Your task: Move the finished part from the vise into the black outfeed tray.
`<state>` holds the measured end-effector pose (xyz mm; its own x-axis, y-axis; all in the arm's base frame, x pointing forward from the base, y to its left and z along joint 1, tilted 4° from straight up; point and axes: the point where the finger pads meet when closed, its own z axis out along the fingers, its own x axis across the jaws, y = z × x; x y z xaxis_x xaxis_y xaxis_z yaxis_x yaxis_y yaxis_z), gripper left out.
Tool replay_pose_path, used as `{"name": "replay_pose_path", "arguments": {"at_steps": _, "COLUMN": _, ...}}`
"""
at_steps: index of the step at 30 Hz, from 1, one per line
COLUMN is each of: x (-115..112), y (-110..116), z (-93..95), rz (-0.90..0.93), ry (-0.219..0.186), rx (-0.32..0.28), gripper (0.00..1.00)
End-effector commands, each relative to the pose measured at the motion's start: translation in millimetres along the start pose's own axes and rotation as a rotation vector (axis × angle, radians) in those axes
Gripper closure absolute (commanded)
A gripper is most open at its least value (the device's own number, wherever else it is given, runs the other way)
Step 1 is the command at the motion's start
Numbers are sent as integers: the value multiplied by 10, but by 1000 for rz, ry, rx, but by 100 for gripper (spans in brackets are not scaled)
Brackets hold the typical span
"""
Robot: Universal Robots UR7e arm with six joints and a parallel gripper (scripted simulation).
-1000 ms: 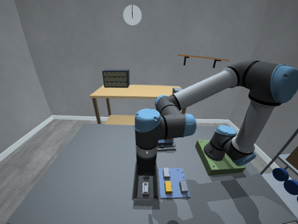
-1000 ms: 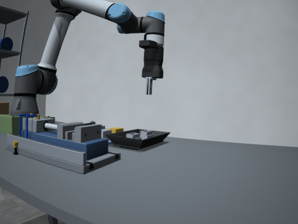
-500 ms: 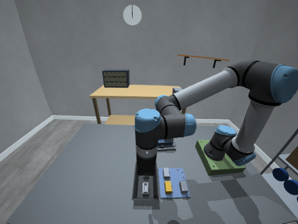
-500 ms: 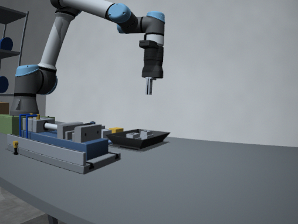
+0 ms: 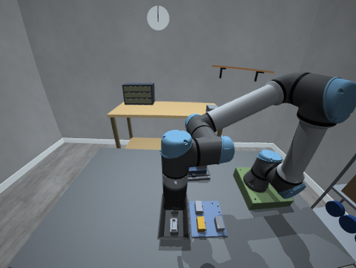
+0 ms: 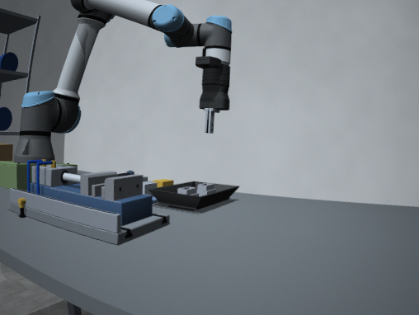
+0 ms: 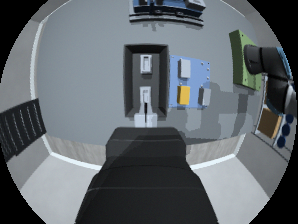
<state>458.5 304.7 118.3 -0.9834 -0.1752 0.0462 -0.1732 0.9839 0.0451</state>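
Observation:
The black outfeed tray (image 5: 173, 222) lies on the table left of a blue plate. It holds two grey pocketed blocks, one near the front (image 5: 174, 225) and one behind it (image 5: 174, 212), partly hidden by my wrist. Both blocks show in the exterior view (image 6: 197, 189) and in the wrist view (image 7: 145, 78). My gripper (image 6: 209, 124) hangs high above the tray, shut and empty. Its fingers also show in the wrist view (image 7: 147, 116). The vise (image 6: 105, 187) stands behind the tray; I cannot make out a block between its jaws.
A blue plate (image 5: 207, 219) right of the tray carries two grey blocks and a yellow one (image 5: 201, 223). The arm's green base (image 5: 263, 193) stands at the right. A wooden table (image 5: 161, 110) with a drawer box stands at the back wall.

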Motion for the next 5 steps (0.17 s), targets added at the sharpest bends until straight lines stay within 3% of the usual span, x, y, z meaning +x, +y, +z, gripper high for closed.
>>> {"name": "replay_pose_path", "arguments": {"at_steps": 1, "x": -4, "y": 1, "z": -7, "rz": 0, "ry": -2, "rx": 0, "gripper": 100}}
{"name": "replay_pose_path", "arguments": {"at_steps": 5, "x": -4, "y": 1, "z": -7, "rz": 0, "ry": -2, "rx": 0, "gripper": 100}}
